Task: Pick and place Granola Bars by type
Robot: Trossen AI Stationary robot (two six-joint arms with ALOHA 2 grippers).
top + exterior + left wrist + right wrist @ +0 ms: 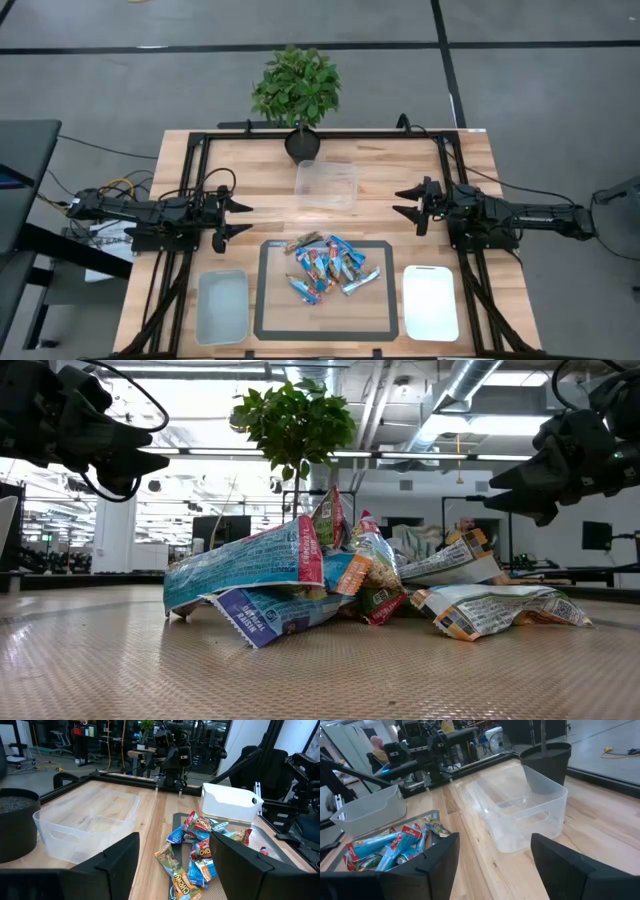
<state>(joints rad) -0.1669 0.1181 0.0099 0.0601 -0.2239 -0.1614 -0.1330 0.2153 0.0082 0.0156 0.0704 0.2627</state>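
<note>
The Granola Bars (327, 265) lie in a loose heap on a dark-rimmed mat (272, 318), wrapped in blue, orange-red and brownish foil; they also show in the left wrist view (197, 855) and the right wrist view (390, 850). My left gripper (243, 219) hovers open at the table's left, above the wood, fingers pointing toward the middle. My right gripper (404, 202) hovers open at the table's right, facing it. Neither touches anything.
A clear bin (326, 184) stands behind the mat at the table's middle, a potted plant (297, 90) behind it at the far edge. A pale bin (222, 306) stands left of the mat, a white bin (431, 302) right of it.
</note>
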